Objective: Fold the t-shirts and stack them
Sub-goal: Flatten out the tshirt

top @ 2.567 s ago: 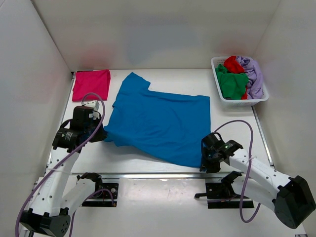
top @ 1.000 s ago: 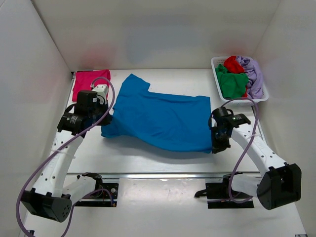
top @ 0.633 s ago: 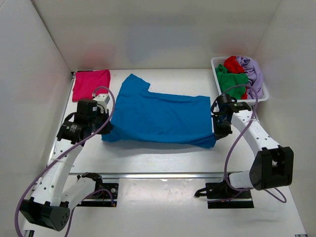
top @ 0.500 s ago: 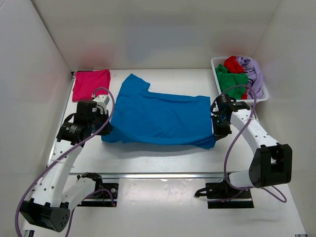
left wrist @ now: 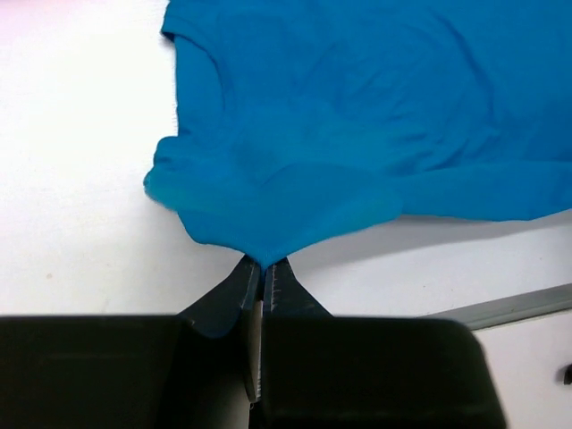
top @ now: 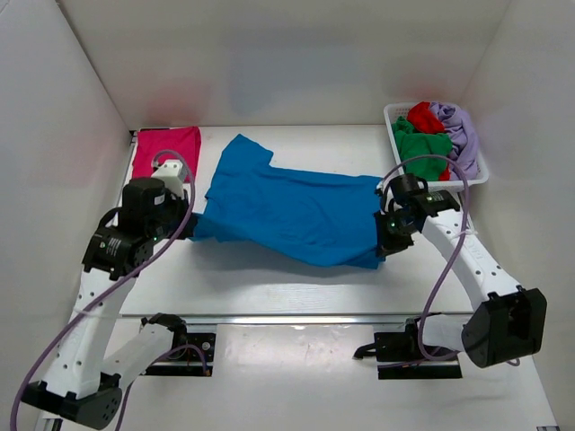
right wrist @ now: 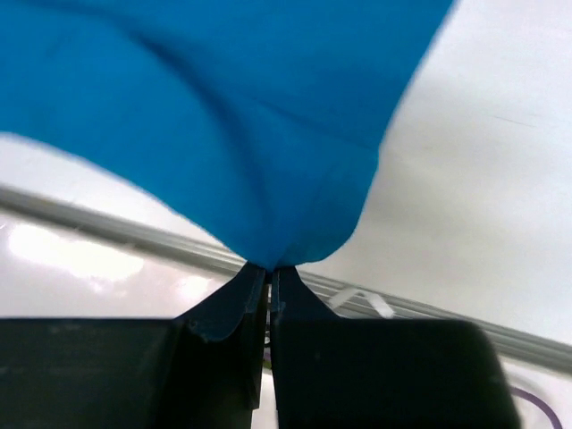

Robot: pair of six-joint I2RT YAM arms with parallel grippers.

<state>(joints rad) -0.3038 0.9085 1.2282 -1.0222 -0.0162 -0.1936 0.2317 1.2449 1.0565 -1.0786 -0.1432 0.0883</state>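
Note:
A bright blue t-shirt lies across the middle of the table, its near edge lifted and hanging between my two grippers. My left gripper is shut on its near left corner. My right gripper is shut on its near right corner. The far half with one sleeve rests on the table. A folded magenta-pink t-shirt lies at the far left. Green, red and lavender t-shirts are bunched in the basket.
A white plastic lattice basket stands at the far right corner. White walls enclose the table on three sides. A metal rail runs along the near edge, and bare table lies between it and the shirt.
Both grippers have carried the blue shirt's near edge away from the front of the table toward the back. In the last half second the left moved up and left, and the edge now sags.

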